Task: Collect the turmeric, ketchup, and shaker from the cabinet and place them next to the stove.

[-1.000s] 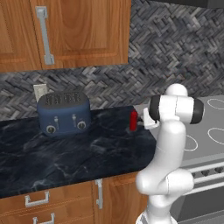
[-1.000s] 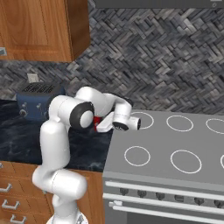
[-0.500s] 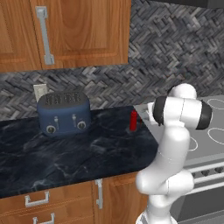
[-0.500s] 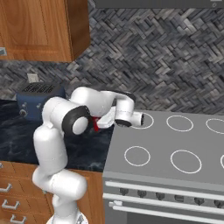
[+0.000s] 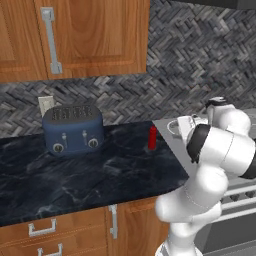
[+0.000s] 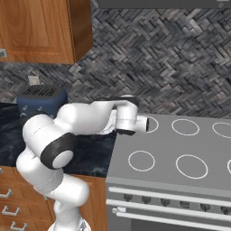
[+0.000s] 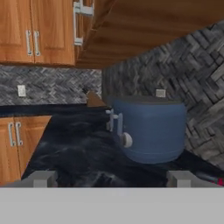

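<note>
Here, ketchup (image 5: 152, 137) upright on dark counter (image 5: 90, 175) beside stove (image 6: 180, 153), jaws apart (holding nothing), blue toaster (image 5: 73, 129) behind.

Pincer (image 7: 112, 178) now off the ketchup (image 5: 152, 138), jaws wider, arm back toward stove (image 6: 180, 153).

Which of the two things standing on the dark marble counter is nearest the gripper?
The slim red ketchup bottle, upright at the right end of the counter, just ahead of the open gripper; the rounded blue toaster stands farther left.
</note>
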